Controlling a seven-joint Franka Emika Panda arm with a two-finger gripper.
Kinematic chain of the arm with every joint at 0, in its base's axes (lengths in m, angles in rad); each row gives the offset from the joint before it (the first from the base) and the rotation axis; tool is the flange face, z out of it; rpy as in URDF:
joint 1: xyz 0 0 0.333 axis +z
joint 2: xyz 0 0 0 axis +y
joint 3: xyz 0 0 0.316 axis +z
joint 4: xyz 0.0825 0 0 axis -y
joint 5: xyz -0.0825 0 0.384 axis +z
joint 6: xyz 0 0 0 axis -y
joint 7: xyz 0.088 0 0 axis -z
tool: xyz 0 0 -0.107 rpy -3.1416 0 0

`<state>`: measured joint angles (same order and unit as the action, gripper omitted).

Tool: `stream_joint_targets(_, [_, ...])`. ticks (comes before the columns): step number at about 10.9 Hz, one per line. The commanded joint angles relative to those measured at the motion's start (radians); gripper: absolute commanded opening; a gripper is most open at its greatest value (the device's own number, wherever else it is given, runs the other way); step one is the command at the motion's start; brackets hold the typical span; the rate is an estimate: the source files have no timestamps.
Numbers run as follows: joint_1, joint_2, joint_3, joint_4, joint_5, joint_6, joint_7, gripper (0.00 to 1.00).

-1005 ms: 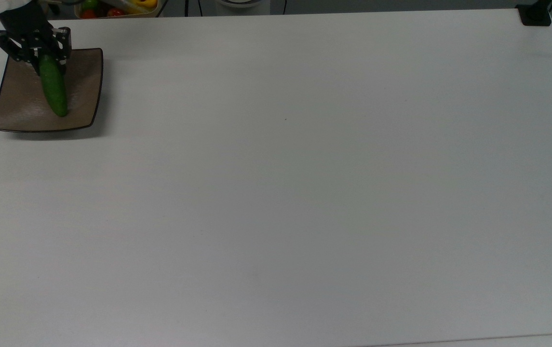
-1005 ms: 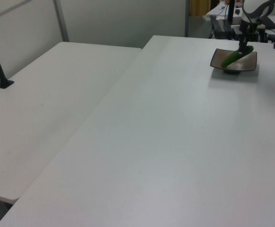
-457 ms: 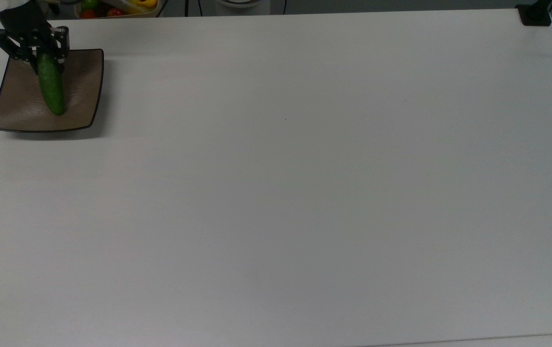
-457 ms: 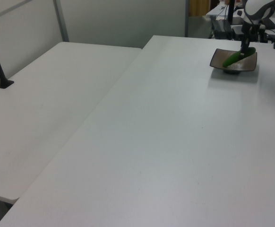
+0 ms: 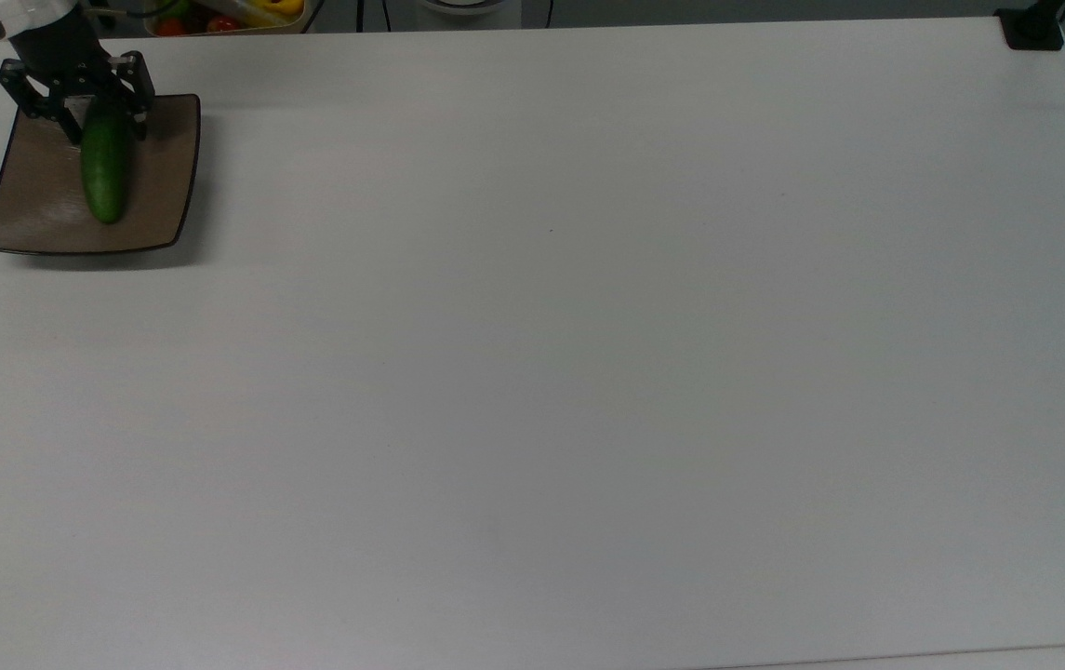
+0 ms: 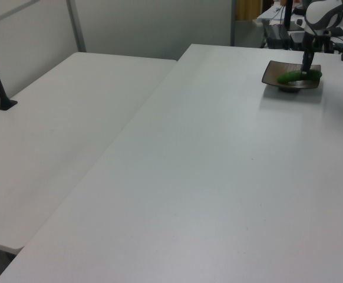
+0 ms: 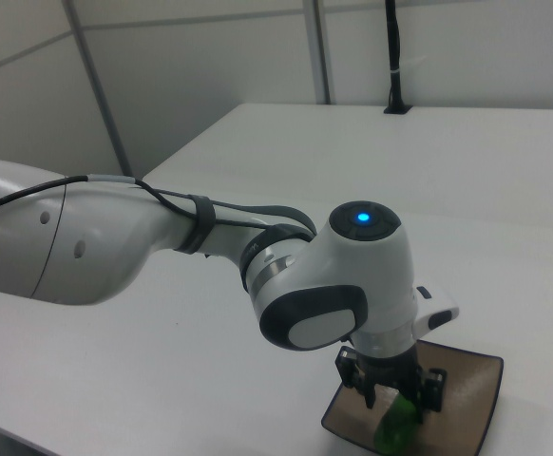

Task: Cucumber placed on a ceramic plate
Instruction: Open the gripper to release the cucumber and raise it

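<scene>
worktop [image 5: 588, 372]: big white slab, mostly bare in the top view; stretches from the near edge to the far corner in the left view [image 6: 218, 177]

second table [image 6: 48, 124]: white too, off to the left view's left, butted along the worktop's edge

ceramic plate [image 5: 30, 209]: square, glossy brown with a thin dark rim, parked in the top view's upper left corner of the worktop; way out at the far right in the left view [image 6: 271, 73]; lower right in the right view [image 7: 471, 394]

cucumber [image 5: 106, 172]: dark green, lying flat on the plate, running lengthwise top to bottom in the top view, a bit right of the plate's middle; looks level across the plate in the left view [image 6: 298, 76]; just a green end peeking under the hand in the right view [image 7: 400, 429]

hand [image 5: 76, 100]: black, fingers spread wide, straddling the cucumber's far end at the plate's back edge; not squeezing it, gap visible on both sides; pointing straight down in the right view [image 7: 393, 391]

arm [image 7: 210, 256]: white, comes in from the right view's left, blue light glowing on the wrist joint

background: bin of red and yellow produce [image 5: 216, 14] just past the worktop's far edge in the top view
</scene>
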<state>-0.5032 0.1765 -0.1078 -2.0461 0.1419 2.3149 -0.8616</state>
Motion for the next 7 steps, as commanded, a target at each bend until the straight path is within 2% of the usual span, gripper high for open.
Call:
stream_joint_targets(1, [0.014, -0.037, -0.006, 0.006, 0.005, -0.023, -0.013, 1.00])
stream_joint_targets(4, [0.031, -0.126, -0.006, 0.079, 0.005, -0.181, -0.011, 1.00])
stream_joint_targets(5, [0.061, -0.149, -0.007, 0.113, 0.004, -0.228, -0.013, 1.00])
stream_joint_targets(7, [0.093, -0.166, -0.007, 0.222, 0.004, -0.380, 0.019, 1.00])
